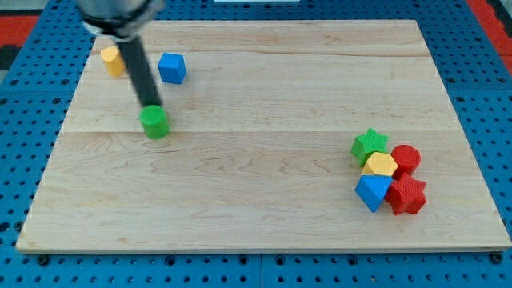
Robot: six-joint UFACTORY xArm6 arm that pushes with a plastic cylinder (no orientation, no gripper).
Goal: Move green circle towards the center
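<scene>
My tip touches the green circle on its top-left side. It carries nothing. The board's centre lies rightward, away from the left edge.

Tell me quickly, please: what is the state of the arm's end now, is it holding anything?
My tip: a plain rod with no pincer, so it holds nothing; it sits at the top edge of the small green round block, apparently touching.

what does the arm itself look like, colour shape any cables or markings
A straight, dark grey-black cylindrical rod, plain and slightly glossy, widening into a darker blurred housing at the view's top. No cables or markings show. My tip ends just above the green circle block on the light wooden board.
</scene>
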